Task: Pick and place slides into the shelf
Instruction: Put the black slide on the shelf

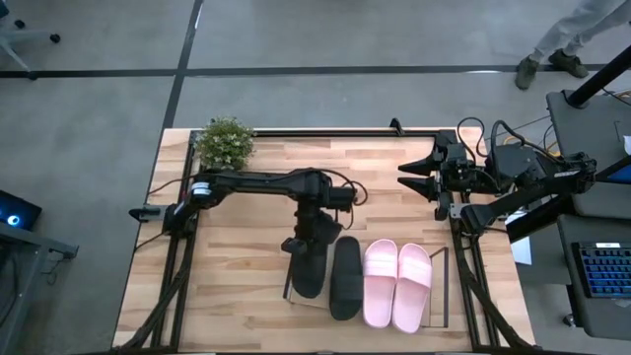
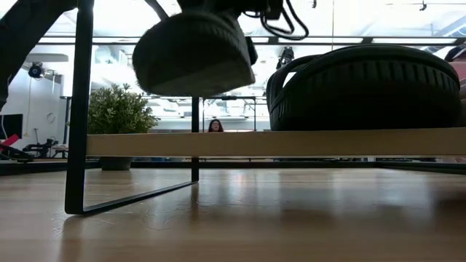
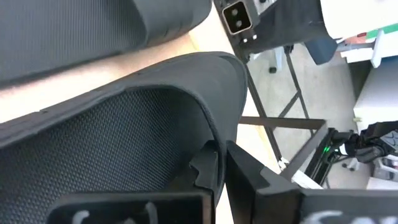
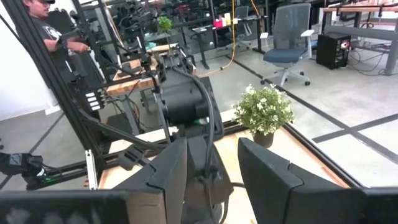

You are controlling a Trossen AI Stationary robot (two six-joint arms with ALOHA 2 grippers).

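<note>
My left gripper (image 1: 308, 240) is shut on a matte black slide (image 1: 308, 268) and holds it over the left end of the shelf (image 2: 291, 143). In the low view that slide (image 2: 193, 54) hangs clear above the light-wood board. The second black slide (image 1: 345, 278) rests sole-down on the board beside it, and the pale pink pair (image 1: 396, 284) lies to its right. My right gripper (image 1: 404, 178) waits open near the table's far right, touching nothing. My left gripper holds the black slide by a curved rim (image 3: 219, 118) at its far end. The rim is pinched with one finger (image 3: 205, 171) on the textured inner face and the other finger (image 3: 252, 171) outside. The fingers come from above, and the slide hangs below them, lifted clear of the board.
A potted plant (image 1: 225, 143) stands at the table's far left. The shelf's dark metal upright (image 2: 79, 109) rises at its left end, close to the held slide. Bare tabletop lies between the plant and the shelf. A person (image 4: 46, 25) shows in the room beyond.
</note>
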